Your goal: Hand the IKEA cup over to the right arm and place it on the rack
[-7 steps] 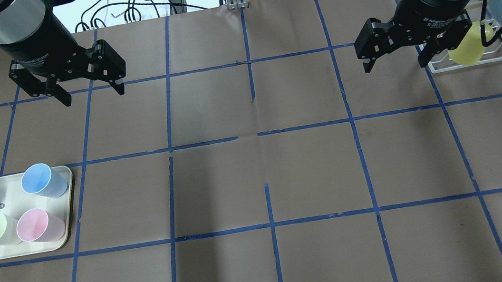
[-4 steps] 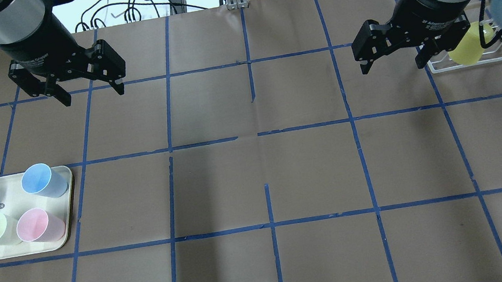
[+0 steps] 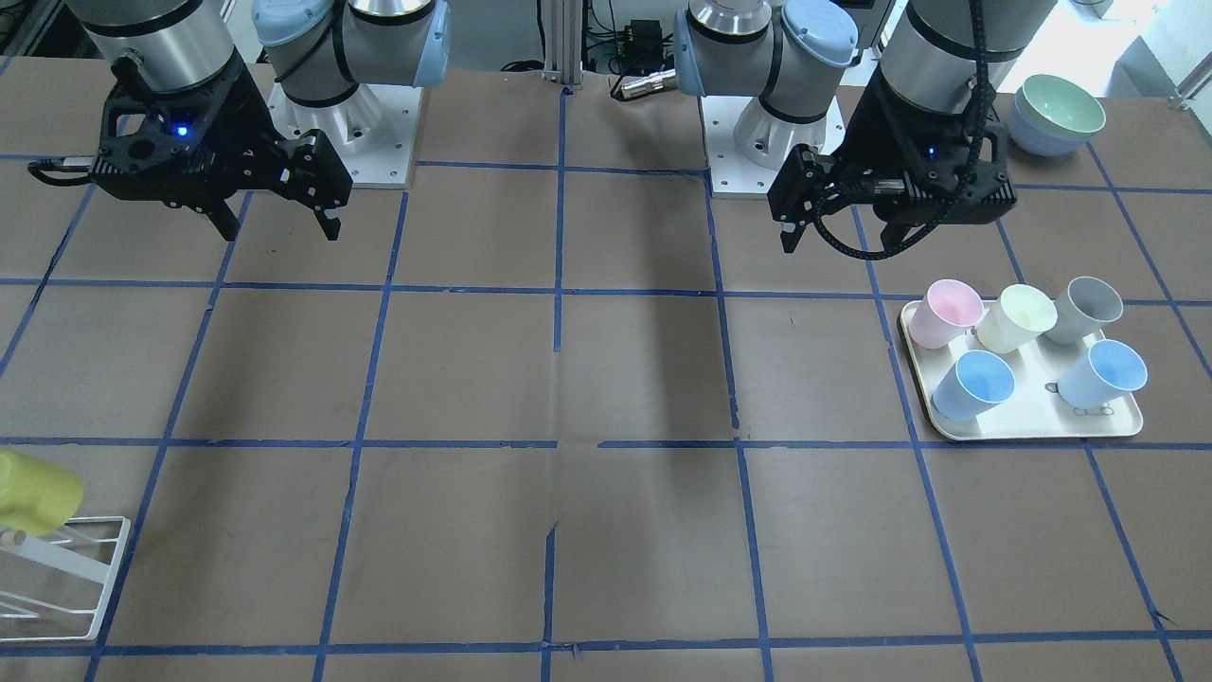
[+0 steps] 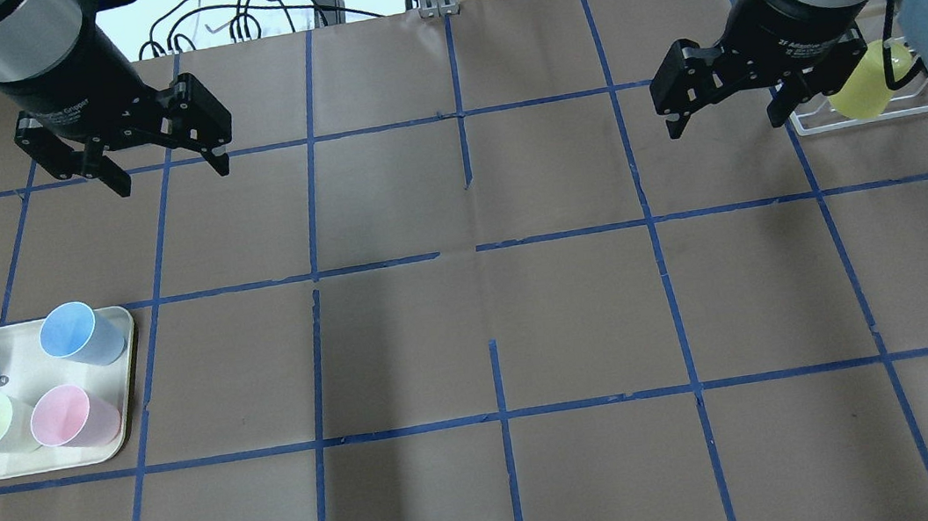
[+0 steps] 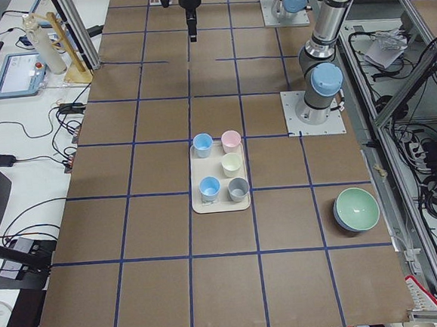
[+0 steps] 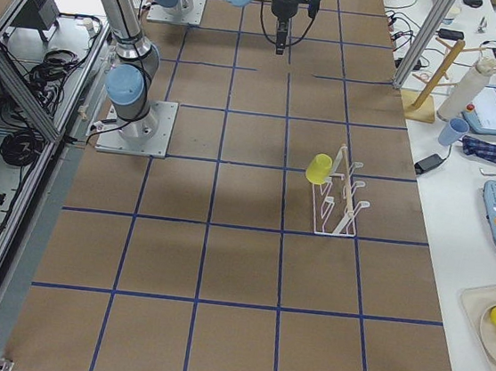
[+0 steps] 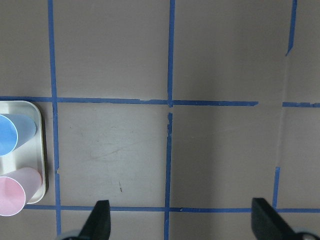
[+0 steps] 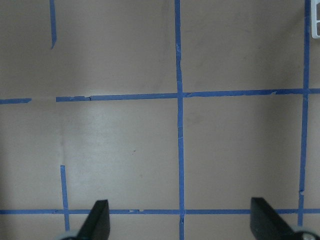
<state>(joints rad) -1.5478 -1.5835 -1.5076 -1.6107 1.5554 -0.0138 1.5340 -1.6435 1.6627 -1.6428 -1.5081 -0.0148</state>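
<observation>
On the rack (image 6: 340, 200), the IKEA cup (image 6: 319, 168) is sitting tilted on an upper rod. The right-side view is showing this plainly, while overhead the right gripper (image 4: 725, 115) is hiding part of the cup. That gripper and the left gripper (image 4: 172, 174) are hovering with fingers spread wide, grasping nothing, as both wrist views are confirming.

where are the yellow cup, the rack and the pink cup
yellow cup (image 6: 319, 168), exterior right view, its side wall
rack (image 6: 339, 205), exterior right view, middle of its wire frame
pink cup (image 3: 953, 303), exterior front-facing view, inside its mouth
</observation>
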